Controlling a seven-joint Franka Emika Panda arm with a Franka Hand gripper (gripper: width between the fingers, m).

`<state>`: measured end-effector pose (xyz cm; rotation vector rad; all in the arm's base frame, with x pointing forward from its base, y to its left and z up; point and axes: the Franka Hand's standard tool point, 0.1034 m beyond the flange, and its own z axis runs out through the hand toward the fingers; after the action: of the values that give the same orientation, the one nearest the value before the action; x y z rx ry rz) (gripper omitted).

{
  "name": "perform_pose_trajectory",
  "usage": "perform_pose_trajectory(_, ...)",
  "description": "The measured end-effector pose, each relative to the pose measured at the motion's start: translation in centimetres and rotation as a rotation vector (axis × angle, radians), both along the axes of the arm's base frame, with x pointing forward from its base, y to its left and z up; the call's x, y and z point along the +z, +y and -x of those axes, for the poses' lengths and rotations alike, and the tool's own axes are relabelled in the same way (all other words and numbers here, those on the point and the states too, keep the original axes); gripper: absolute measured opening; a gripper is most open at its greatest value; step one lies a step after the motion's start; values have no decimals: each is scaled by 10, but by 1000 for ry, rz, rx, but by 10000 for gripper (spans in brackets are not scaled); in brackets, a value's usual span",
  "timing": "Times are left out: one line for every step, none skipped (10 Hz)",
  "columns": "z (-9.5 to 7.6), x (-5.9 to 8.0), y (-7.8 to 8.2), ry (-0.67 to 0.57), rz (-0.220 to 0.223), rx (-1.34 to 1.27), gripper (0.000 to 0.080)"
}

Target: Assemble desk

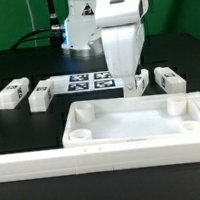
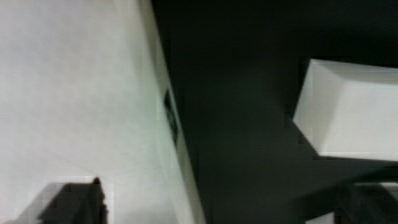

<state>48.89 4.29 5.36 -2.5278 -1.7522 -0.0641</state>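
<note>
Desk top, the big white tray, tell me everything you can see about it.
The desk top is a large white rectangular tray, plastic by its look, with a raised rim and a round socket in each corner. It lies flat on the black table with its hollow side up, toward the exterior view's right. All four sockets are empty and nothing lies in it. Its near edge runs along the long white rail, seemingly against it.
</note>
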Motion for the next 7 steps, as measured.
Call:
perform_pose_trajectory(6, 3, 7, 13, 4, -190, 649)
perform_pose_trajectory(9, 3, 16, 30, 5, -352, 649)
perform_pose_trajectory(10, 2, 23, 39, 3, -459, 649)
perform_pose_trajectory(7, 0, 26, 17, -10, -497, 649)
perform_pose_trajectory(8, 0, 26, 26, -11, -558, 649)
perform_pose_trajectory(8, 0, 27, 30, -13, -603, 649)
perform_pose_trajectory(8, 0, 27, 37, -16, -663, 649)
